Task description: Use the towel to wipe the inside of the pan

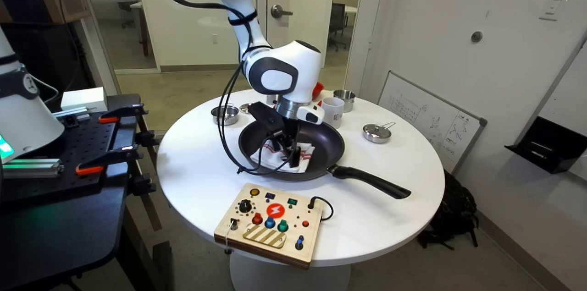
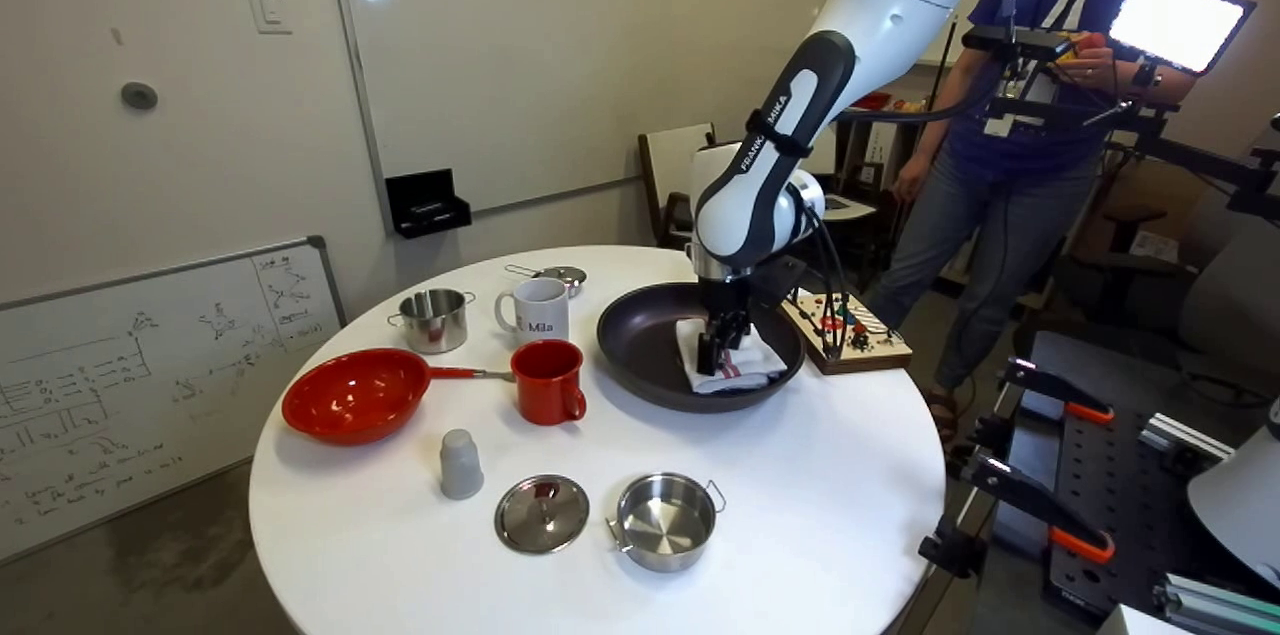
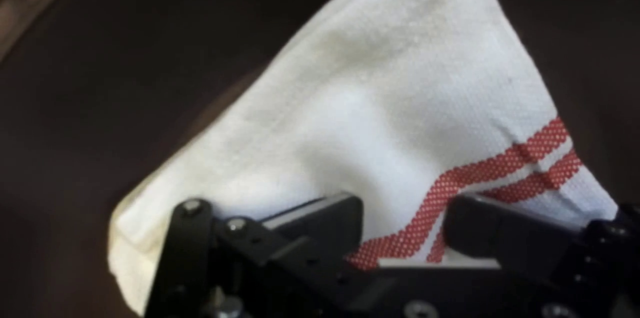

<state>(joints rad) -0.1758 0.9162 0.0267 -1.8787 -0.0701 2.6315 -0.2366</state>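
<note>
The towel is a folded white cloth with red stripes, lying inside the black frying pan. It also shows in an exterior view and fills much of the wrist view. The pan's black handle points toward the table edge; it is hidden in an exterior view where the pan is partly covered by the arm. My gripper points down into the pan at the towel. In the wrist view the fingers stand partly apart with cloth lying between them, not yet pinched.
A wooden control box stands close beside the pan. A white mug, red cup, red pan, metal pots, a lid and a grey cup stand around on the table. Cables hang by the gripper.
</note>
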